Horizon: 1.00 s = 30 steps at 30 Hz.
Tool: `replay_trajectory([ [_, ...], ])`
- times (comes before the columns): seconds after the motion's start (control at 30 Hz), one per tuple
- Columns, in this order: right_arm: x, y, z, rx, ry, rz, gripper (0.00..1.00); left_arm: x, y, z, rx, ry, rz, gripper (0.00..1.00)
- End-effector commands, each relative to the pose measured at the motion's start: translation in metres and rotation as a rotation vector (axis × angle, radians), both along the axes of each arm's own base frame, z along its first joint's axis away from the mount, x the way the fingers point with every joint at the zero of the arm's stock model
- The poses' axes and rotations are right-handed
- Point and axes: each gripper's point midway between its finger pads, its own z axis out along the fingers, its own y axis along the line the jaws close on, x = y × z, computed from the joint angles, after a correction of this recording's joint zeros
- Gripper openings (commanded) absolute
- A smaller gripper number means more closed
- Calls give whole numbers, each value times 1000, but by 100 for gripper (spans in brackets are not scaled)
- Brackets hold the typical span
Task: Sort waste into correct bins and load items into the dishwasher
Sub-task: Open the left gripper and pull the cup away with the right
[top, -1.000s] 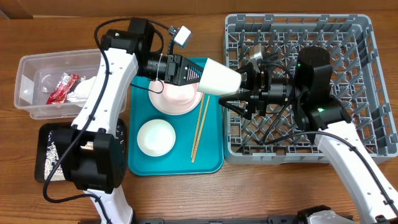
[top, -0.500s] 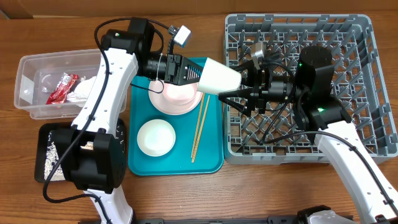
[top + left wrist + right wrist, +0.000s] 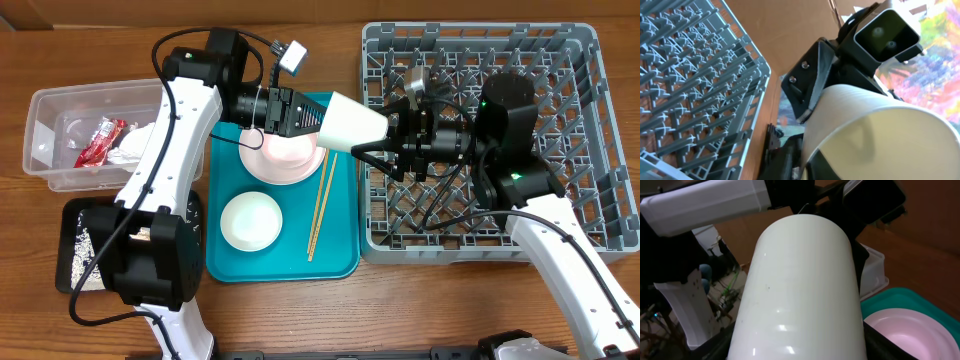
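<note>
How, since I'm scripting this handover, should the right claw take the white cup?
Take the white cup by its free, narrower end, coming from the dish rack side along its level axis, one finger on each side of the round wall; the left claw occupies the other end.

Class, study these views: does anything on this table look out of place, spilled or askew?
Nothing looks spilled or damaged. The one odd sight is the white cup, lying sideways in mid-air between the left gripper and the right gripper, above the edge where the teal tray meets the grey rack.
</note>
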Motion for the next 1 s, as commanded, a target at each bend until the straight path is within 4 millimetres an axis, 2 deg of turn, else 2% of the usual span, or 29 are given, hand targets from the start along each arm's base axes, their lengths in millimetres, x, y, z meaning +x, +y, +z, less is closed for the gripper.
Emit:
replay_trajectory([
  [0.0,-8,4,14,17,-41,44,58,1,-2,-8,14,-10,-4,21],
  [0.13,-7,4,14,16,-42,40,52,2,-2,-8,14,-13,-4,27],
  [0.3,-2,3,12,10,-33,8,48,4,1,-9,23,-18,5,28],
  [0.63,32,-6,3,-19,61,-203,47,18,24,-23,106,-14,71,28],
  [0.77,54,-20,-15,-75,125,-367,46,22,30,-34,169,-9,89,27],
  [0.97,78,-62,-44,-165,278,-610,42,23,33,-44,231,12,100,24],
])
